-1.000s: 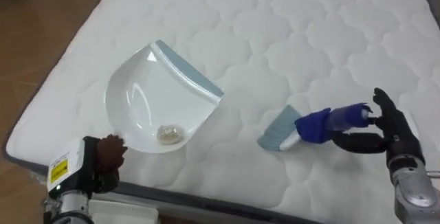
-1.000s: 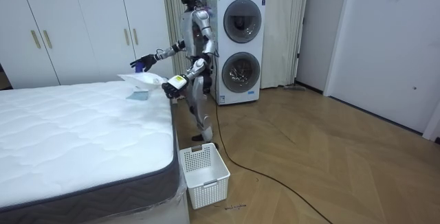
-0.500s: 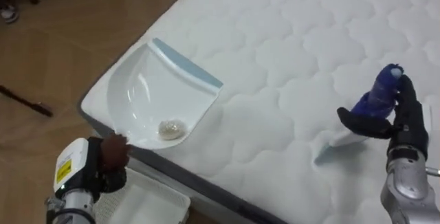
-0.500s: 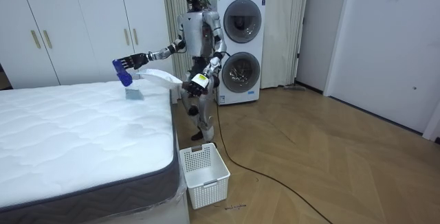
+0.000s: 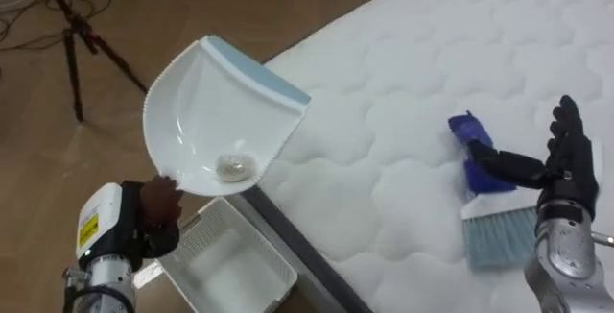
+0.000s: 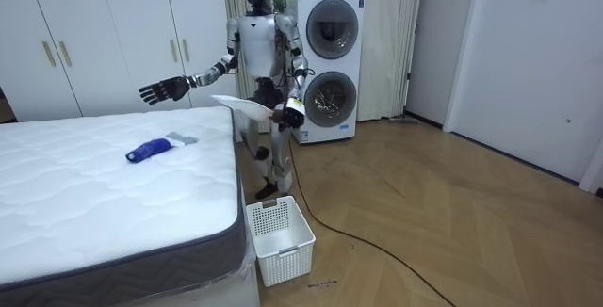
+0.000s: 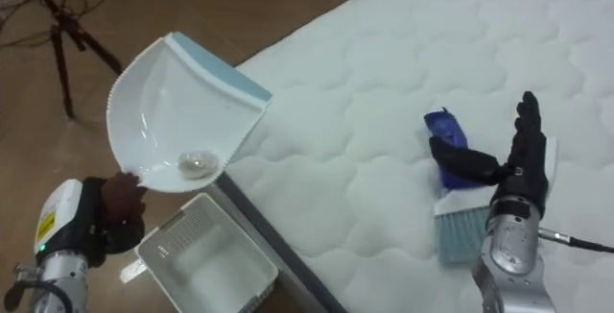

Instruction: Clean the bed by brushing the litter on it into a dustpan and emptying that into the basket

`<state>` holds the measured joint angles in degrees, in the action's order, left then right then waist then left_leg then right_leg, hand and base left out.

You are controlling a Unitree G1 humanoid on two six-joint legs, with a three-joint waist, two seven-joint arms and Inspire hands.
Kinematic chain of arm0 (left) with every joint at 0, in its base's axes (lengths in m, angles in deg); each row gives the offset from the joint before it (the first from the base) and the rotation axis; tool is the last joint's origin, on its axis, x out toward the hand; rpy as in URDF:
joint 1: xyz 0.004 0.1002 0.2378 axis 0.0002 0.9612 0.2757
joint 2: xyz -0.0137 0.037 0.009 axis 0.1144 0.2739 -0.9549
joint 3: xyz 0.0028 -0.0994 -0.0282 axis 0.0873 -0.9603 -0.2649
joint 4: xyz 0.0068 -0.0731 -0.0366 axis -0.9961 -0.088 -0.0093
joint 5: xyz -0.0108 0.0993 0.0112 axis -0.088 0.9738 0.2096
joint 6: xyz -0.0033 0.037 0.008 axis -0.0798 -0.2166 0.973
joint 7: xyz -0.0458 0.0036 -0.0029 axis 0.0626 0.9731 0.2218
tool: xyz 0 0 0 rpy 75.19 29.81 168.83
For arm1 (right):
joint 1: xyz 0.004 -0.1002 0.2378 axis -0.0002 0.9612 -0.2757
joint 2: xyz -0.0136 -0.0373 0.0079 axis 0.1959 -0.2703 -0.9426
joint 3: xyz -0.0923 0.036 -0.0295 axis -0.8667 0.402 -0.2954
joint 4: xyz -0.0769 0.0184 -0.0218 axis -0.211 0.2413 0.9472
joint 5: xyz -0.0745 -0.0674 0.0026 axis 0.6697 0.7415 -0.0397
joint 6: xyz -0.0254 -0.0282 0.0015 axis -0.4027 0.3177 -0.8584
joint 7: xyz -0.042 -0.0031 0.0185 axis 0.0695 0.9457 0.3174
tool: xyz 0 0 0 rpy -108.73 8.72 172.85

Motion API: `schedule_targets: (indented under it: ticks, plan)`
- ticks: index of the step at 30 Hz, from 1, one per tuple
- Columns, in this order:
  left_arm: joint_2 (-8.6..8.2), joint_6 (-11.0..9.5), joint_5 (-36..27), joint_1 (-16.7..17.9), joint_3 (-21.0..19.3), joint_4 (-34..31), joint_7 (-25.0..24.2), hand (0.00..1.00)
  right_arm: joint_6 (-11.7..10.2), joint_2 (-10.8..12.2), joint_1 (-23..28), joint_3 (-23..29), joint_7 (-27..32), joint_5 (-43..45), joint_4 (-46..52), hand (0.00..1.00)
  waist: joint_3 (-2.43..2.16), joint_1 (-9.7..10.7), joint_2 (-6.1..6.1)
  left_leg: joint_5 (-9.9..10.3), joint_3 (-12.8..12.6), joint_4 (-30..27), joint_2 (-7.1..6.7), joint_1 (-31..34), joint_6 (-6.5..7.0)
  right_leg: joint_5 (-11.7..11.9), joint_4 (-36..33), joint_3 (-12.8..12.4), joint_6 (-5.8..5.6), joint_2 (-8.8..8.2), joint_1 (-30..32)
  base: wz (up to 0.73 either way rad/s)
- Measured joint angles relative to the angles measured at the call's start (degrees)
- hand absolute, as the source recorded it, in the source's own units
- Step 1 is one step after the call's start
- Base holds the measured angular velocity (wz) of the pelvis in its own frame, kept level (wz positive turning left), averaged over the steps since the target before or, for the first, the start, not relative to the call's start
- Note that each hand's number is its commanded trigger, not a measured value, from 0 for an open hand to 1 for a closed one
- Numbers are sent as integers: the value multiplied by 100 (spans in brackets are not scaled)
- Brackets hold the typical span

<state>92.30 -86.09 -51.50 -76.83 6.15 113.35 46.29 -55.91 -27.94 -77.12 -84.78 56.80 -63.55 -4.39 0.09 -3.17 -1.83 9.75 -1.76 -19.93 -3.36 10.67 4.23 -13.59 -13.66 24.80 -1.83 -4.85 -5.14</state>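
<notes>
right robot hand [image 5: 566, 164] spread, brush [image 5: 480, 155] released onto bed [image 5: 384, 102] | left robot hand [image 5: 155, 215] curled round dustpan [image 5: 216, 111] handle, pan held up by bed's edge, not yet over basket [image 5: 206, 246] beside bed | debris clump [image 5: 231, 167] in pan: tipping likely next

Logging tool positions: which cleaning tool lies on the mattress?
The blue-handled brush, lying loose under the open right hand; the white dustpan is held in the air by the left hand.

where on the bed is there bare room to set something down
The mattress is bare from its edge by the dustpan across to the brush, and beyond the brush. Crowded: around the brush under the open right hand, and off the edge, where the basket stands.
</notes>
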Motion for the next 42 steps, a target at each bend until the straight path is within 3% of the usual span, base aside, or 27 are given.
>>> schedule_targets:
  ticks: [1, 3, 6, 9, 11, 13, 15, 16, 18, 20, 21, 22, 23, 25, 26, 27, 30, 35, 38, 39, 40, 42]
  plan:
    - [-1, 1, -10, -11, 0, 1, -2, 100, 0, 4, 35, -2, 15, -1, -4, 0, 3, 25, -12, -19, -513, -16, 109, 87, 68, -6, 0, 115, -7, -21, -10, 98]
    - [-7, 27, -27, -29, 3, 45, -18, 100, 0, 13, 34, -13, 39, 3, -46, 0, 27, 114, -51, 9, -1080, -91, 243, 187, 180, -94, -71, 259, -34, -6, -24, 97]
    - [-53, 196, -26, -16, 33, 168, -99, 100, 3, 13, 11, -76, 38, 7, -162, 0, 41, 67, -89, 45, -827, -203, 181, 271, 202, -250, -354, 227, -59, -16, 85, 66]
    - [-61, 224, -27, -18, 30, 167, -159, 100, 3, 12, -25, -81, 62, 32, -163, 0, 43, -7, -78, 33, -666, -295, 105, 401, 191, -337, -472, 235, -63, -11, 114, 35]
    - [-63, 223, -28, -18, 29, 166, -198, 100, 3, 10, -25, -81, 106, 35, -170, 0, 39, -19, -41, 28, -595, -334, 60, 424, 191, -356, -535, 391, -63, -16, 42, 34]
    - [-64, 217, -19, -19, 27, 166, -249, 100, 3, 10, -22, -79, 122, 28, -202, 0, 42, 1, -3, 36, -621, -293, 66, 385, 201, -357, -757, 534, -64, -88, 43, 38]
    - [-65, 215, -18, -18, 31, 164, -261, 100, 3, 10, -19, -83, 134, 34, -210, 0, 47, -29, 55, 53, -472, -279, 44, 286, 225, -356, -1533, 479, -65, -237, 304, 26]
    - [-64, 213, -20, -17, 31, 155, -261, 100, 3, 10, -6, -79, 145, 34, -210, 0, 48, 5, 82, 82, -310, -274, 11, 225, 238, -417, -1940, 220, -62, -318, 545, 30]
    - [-63, 205, -21, -53, 33, 140, -261, 100, 3, 7, -8, -69, 169, 33, -209, 0, 45, 12, 110, 81, -153, -263, -30, 218, 238, -555, -2126, -179, -22, -299, 970, 44]
    - [-82, 194, -20, -71, 38, 137, -261, 100, 3, 7, -8, -77, 191, 40, -209, 0, 44, 56, 107, 49, -21, -260, -109, 206, 225, -574, -1989, -628, -14, -252, 1393, 53]
    - [-107, 185, -16, -72, 38, 138, -260, 100, 3, 11, -5, -76, 206, 57, -209, 0, 45, 165, 101, 10, 126, -266, -227, 209, 247, -544, -1703, -888, -16, -175, 1522, 82]
    - [-108, 170, -21, -78, 39, 145, -261, 100, 3, 11, -4, -87, 216, 72, -208, 0, 57, 279, 67, -4, 247, -317, -342, 230, 262, -284, -1489, -1072, 83, -135, 1607, 89]
    - [-110, 169, -27, -78, 40, 155, -261, 100, 4, 11, 11, -97, 230, 72, -209, 0, 55, 314, 71, -5, 305, -354, -373, 245, 263, -229, -1489, -1086, 203, -129, 1595, 74]
    - [-99, 151, -29, -91, 39, 151, -261, 100, 4, 12, 20, -98, 259, 68, -215, 0, 71, 320, 45, -21, 371, -400, -380, 331, 238, -212, -1372, -863, 276, -139, 1447, 58]
    - [-90, 131, -28, -118, 39, 151, -261, 100, 3, 12, 20, -85, 286, 68, -215, 0, 59, 393, 63, -9, 181, -462, -276, 415, 253, -219, -1293, -622, 287, -153, 1363, 86]
    - [-70, 93, -31, -161, 42, 151, -261, 100, -2, 8, 17, -83, 306, 57, -216, 0, 76, 433, 14, 0, 35, -483, -218, 477, 266, -249, -1291, -529, 260, -153, 1364, 81]
    - [-64, 75, -12, -159, 32, 161, -261, 100, -4, 1, 6, -78, 196, 70, -268, 0, 71, 258, -89, 5, 151, -469, -241, 496, 276, -223, -1164, -531, 233, -92, 1400, 23]
    - [-45, 75, -138, -195, 33, 267, -258, 100, -16, -3, -84, -206, 103, 23, -355, 0, 76, 22, -131, 33, 209, -474, -253, 518, 307, -182, -1097, -887, 255, 67, 1333, 11]
    - [-52, 75, -109, -244, 37, 426, -258, 100, -18, 1, -155, -217, 105, 35, -462, 0, 102, 54, -82, 61, 276, -597, -251, 690, 299, -189, -1083, -618, 275, 63, 1301, 45]
    - [-51, 76, -39, -294, 36, 539, -258, 100, -29, 4, -163, -218, 131, 57, -569, 0, 109, 146, -69, 62, 231, -630, -236, 751, 299, -220, -1097, -396, 280, -11, 1271, 83]
    - [-47, 76, 11, -389, 44, 639, -258, 100, -46, 0, -160, -208, 183, 72, -696, 0, 116, 218, -55, 85, 28, -703, -170, 864, 335, -287, -1142, -219, 271, -54, 1286, 83]
    - [-45, 77, 5, -490, 48, 754, -253, 100, -46, 7, -161, -218, 237, 73, -759, 0, 126, 238, -32, 113, -122, -794, -125, 1005, 380, -376, -1280, -94, 258, -127, 1435, 46]
